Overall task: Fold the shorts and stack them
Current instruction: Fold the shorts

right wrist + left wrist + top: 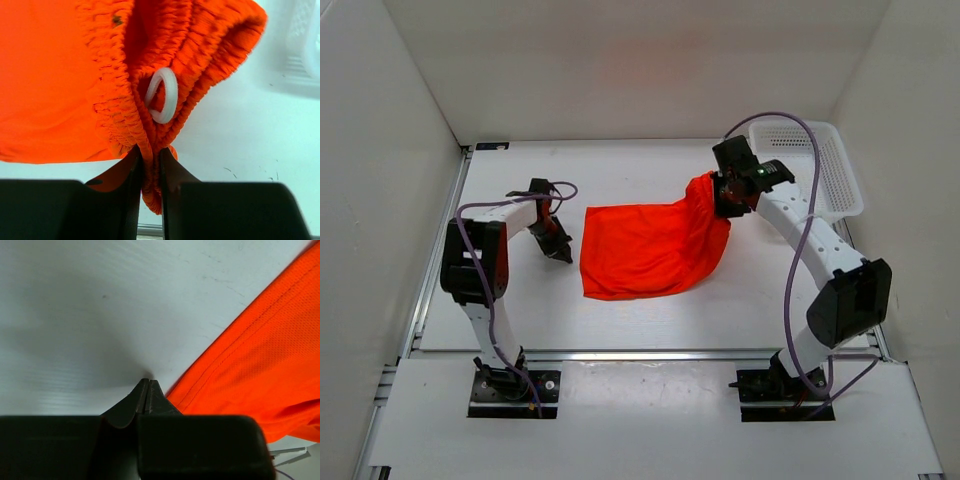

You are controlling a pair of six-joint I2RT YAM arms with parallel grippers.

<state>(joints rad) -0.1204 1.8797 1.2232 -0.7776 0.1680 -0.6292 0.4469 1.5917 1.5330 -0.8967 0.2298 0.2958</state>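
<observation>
plain white walls (pixel 640 60) box in a white table (pixel 650 170), edged with what may be aluminium rail (pixel 640 354).

1. Shorts (pixel 650 250) lie on the table (pixel 620 170), centre of the top view, slightly right of middle.
2. Their upper-right corner is lifted off the table and sits in the right gripper (pixel 725 195), above and right of the rest of the fabric.
3. Right wrist view: waistband (pixel 125 100) is pinched between the two fingers at bottom centre. The drawstring loop (pixel 162 95) is just above the fingertips, mid-frame.
4. Basket (pixel 825 160) is at the upper right of the top view, behind and right of the right gripper, apart from the shorts.
5. Left gripper (pixel 562 252) is left of the shorts, just beside their left edge.
6. Left wrist view: fingers together with nothing between them. The shorts' edge lies just right of the tips, not touching, and fabric fills the right side of the frame.
</observation>
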